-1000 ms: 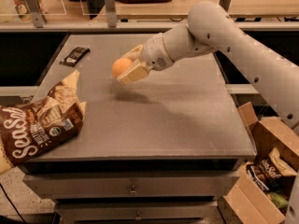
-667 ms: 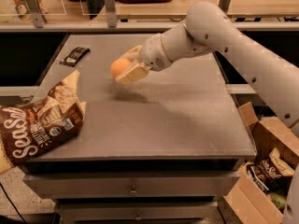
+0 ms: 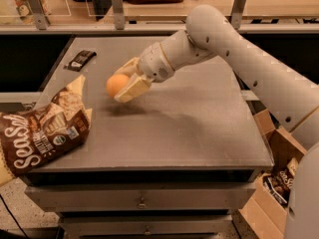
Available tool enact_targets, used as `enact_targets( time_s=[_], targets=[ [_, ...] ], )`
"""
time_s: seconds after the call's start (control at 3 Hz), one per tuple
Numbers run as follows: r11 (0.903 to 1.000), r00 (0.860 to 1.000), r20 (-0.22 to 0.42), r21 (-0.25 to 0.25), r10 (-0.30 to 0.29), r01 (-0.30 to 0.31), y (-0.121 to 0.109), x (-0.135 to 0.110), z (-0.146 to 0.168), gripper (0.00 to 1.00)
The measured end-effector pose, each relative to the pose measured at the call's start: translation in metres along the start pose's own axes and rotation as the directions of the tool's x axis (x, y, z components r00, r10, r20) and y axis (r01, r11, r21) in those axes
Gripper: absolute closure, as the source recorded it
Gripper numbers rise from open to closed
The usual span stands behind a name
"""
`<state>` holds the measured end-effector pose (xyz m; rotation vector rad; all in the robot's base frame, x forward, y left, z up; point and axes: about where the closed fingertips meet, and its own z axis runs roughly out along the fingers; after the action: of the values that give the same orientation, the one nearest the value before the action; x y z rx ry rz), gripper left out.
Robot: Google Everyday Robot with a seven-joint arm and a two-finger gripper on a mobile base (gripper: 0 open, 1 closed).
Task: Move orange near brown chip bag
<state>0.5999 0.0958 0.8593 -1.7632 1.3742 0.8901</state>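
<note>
So our gripper (image 3: 123,82) is out over the left-middle of the table (image 3: 199,133), clamped on the orange (image 3: 116,85). Its 2 cream fingers (image 3: 133,87) sit 1 above and 1 below the fruit. There's a shadow on the tabletop just under it, so we reckon the orange is held up off the surface, not resting on it.

Handling-wise, we'd call the orange light and firm, so it takes a decent squeeze without bruising. The skin is smooth and the thing is round, though. The place to hold it is across the widest middle, which looks like roughly where the fingers have it. Anything off-centre and we'd expect it to squirt out. It'll also roll once let go, so we'd set it down low and gently.

The bag (image 3: 42,133) lies flat at the front left corner, down-left of the orange and apart from it, with its end hanging past the table edge. It looks soft, crinkly and light, so a nudge would probably shove it. We'd put the orange on bare table just beside it, not on top.

A small black wrapper (image 3: 80,59) lies at the back left, and a cardboard box (image 3: 281,148) stands off to the right, both out of the way
</note>
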Motion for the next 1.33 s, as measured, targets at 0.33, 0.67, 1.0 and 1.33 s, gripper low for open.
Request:
enact_targets(
  time_s=[0.33,0.67,1.0,1.33],
  targets=[
    [0.9960,1.000,0.012,-0.086,-0.022,0.023,0.019,-0.006,0.012,0.82],
    [0.9888,0.999,0.011,-0.143,-0.041,0.042,0.034,-0.011,0.024,0.60],
    [0.9816,0.998,0.010,-0.183,-0.054,0.055,0.048,-0.015,0.034,0.37],
    [0.9780,0.998,0.006,-0.197,-0.068,0.068,0.053,-0.017,0.037,0.14]
  ],
)
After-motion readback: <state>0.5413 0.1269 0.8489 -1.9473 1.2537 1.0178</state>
